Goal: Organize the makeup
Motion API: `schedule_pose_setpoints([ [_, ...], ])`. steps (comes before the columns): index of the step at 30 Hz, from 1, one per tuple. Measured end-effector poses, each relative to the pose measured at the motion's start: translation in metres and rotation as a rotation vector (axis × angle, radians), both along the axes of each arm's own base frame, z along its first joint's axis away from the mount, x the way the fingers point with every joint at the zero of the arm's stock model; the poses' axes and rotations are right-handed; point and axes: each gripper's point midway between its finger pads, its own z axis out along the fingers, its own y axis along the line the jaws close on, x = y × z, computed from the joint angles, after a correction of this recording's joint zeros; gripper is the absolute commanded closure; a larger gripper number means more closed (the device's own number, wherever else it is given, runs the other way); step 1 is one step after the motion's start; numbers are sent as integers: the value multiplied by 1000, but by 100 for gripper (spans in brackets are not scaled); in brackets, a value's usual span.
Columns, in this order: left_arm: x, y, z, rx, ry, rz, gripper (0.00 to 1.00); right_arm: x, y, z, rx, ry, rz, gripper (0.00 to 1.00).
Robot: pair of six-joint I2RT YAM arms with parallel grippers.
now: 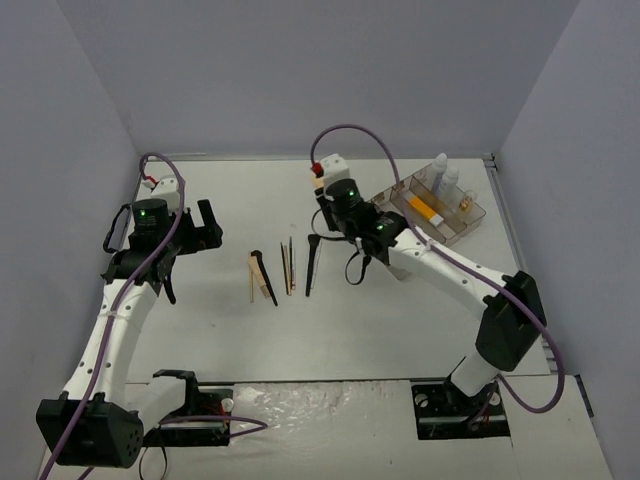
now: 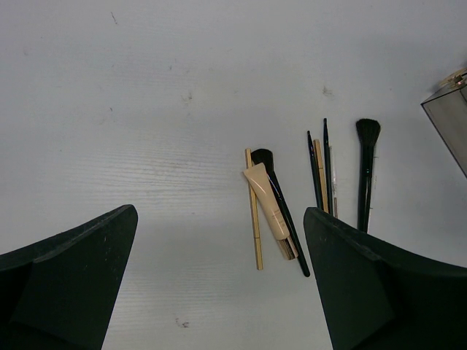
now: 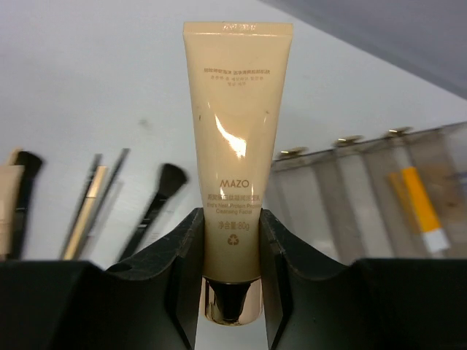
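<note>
1. Right pincer [image 3: 232,240] clenched low on cream tube [image 3: 237,131], near cap; long body free above, liable to pivot or slip.
2. Tray [image 3: 343,182] right of pincer; risk of snagging slot walls.
3. Left pincer [image 2: 220,219] released, brushes [image 2: 366,168] ahead of it.

smoky clear tray [image 1: 398,200], white table [image 1: 350,330], grey walls [image 1: 300,70]

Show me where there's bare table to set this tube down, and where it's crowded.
Bare table lies between the brushes and the arm bases, and between the left gripper and the back wall. It is crowded at the row of brushes and sticks, and around the bottles in the tray. The right gripper holds the tube.
</note>
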Motion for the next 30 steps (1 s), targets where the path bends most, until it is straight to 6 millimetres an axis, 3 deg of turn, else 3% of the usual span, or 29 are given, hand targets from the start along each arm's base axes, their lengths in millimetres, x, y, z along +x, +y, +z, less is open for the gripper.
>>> schedule_pose_setpoints([
  [3,0,0,0,-1,0,0,3,23,-64,13,-110,-49,-60,92],
  [8,0,0,0,-2,0,-1,3,53,-155,9,-272,-31,-139,92],
  [14,0,-1,0,-7,0,-3,3,80,-241,3,-401,-11,-238,92],
  [16,0,-1,0,-8,1,-4,3,89,-256,-6,-447,9,-245,91],
  [21,0,-2,0,-9,1,-3,3,110,-270,-40,-546,73,-213,91],
  [25,0,-2,0,-9,1,-3,3,113,-278,-68,-594,133,-192,89],
  [30,0,-2,-1,-11,4,-6,3,113,-286,-84,-610,159,-193,86],
])
